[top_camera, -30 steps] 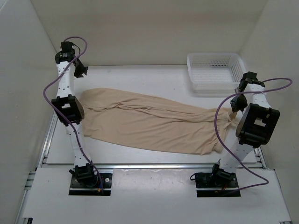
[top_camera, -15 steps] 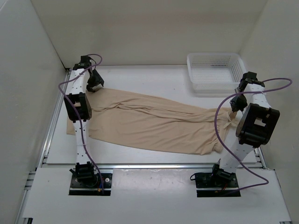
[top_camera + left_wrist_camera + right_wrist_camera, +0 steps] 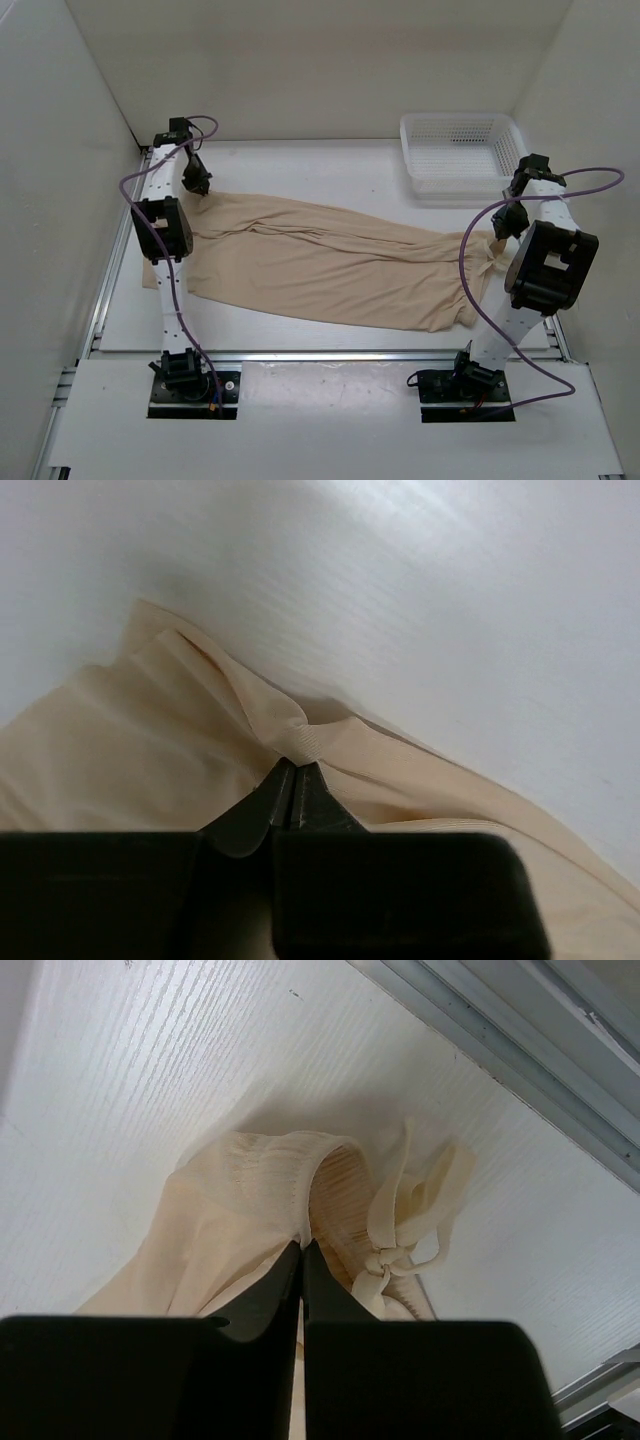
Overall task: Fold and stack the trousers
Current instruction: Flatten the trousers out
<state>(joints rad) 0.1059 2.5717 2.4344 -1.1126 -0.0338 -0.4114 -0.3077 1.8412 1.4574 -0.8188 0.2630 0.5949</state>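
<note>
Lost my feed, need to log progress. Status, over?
Left gripper shut on trousers, far-left leg end. Right gripper shut on waistband. Cloth lying full length, unfolded. Basket far right, apart from cloth.

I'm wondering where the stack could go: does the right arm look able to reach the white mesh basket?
Probably yes. The basket sits on that arm's side, just beyond the right gripper, with nothing standing between them. But that gripper is shut on the trousers' waistband, so it isn't free.
</note>
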